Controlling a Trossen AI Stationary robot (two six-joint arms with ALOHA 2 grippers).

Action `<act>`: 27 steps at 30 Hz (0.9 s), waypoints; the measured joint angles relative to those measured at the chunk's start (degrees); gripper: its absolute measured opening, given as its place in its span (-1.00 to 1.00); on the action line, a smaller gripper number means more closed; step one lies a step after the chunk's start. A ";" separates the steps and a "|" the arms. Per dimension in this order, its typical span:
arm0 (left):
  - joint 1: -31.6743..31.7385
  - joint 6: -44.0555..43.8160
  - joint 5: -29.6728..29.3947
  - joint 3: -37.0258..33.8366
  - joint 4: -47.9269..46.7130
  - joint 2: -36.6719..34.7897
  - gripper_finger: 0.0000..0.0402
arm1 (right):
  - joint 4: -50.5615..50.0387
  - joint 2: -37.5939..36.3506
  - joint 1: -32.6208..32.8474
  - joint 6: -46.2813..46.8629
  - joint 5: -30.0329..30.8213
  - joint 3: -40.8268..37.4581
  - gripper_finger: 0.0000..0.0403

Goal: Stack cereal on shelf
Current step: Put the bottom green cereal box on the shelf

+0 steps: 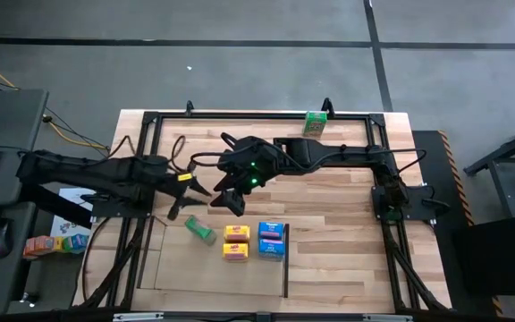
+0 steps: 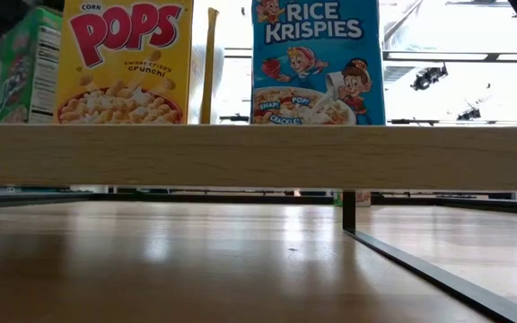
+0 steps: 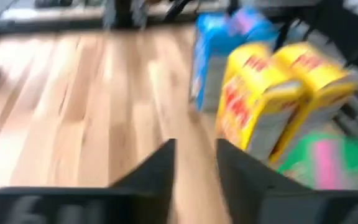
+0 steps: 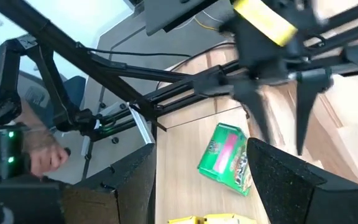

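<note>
A green cereal box [image 1: 200, 230] [image 4: 225, 155] stands upright at the far left of the shelf [image 1: 164, 268], a pale flat frame with a black bar [image 1: 286, 264]. Two yellow boxes [image 1: 236, 242] [image 3: 260, 106] and two blue boxes [image 1: 272, 240] [image 3: 219, 56] stand side by side to its right. Another green box [image 1: 315, 122] stands at the table's far edge. My left gripper [image 1: 179, 211] [image 3: 194, 149] hovers just behind the green box on the shelf, its fingers a narrow gap apart with nothing between them. My right gripper [image 1: 231, 204] [image 4: 201, 149] hangs part open above that box.
A large black metal frame [image 1: 150, 125] runs round the table top. Cables [image 1: 181, 148] lie on the far left part. The low view shows a yellow box [image 2: 124, 63], a blue box [image 2: 317, 63] and a green one [image 2: 16, 63] above a pale wooden bar [image 2: 258, 157].
</note>
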 joint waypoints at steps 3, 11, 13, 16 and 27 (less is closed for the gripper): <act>1.23 -1.21 -0.92 0.02 -2.82 1.96 -0.88 | -0.17 0.04 0.00 -1.81 -0.09 0.50 0.21; 0.54 -6.81 6.41 0.00 -6.77 6.36 -0.99 | -0.55 0.04 0.02 -4.69 -0.24 1.62 0.21; -0.01 -8.64 6.75 0.00 -8.34 6.50 -1.00 | -1.22 0.04 0.02 -4.96 -0.31 1.62 0.21; -0.49 -11.49 6.11 0.00 -10.49 6.52 -1.00 | -2.14 0.04 0.02 -5.09 -0.88 1.62 0.21; -2.54 -18.15 8.04 0.00 -13.13 6.52 -1.00 | -2.95 0.04 0.02 -7.61 -3.04 1.62 0.21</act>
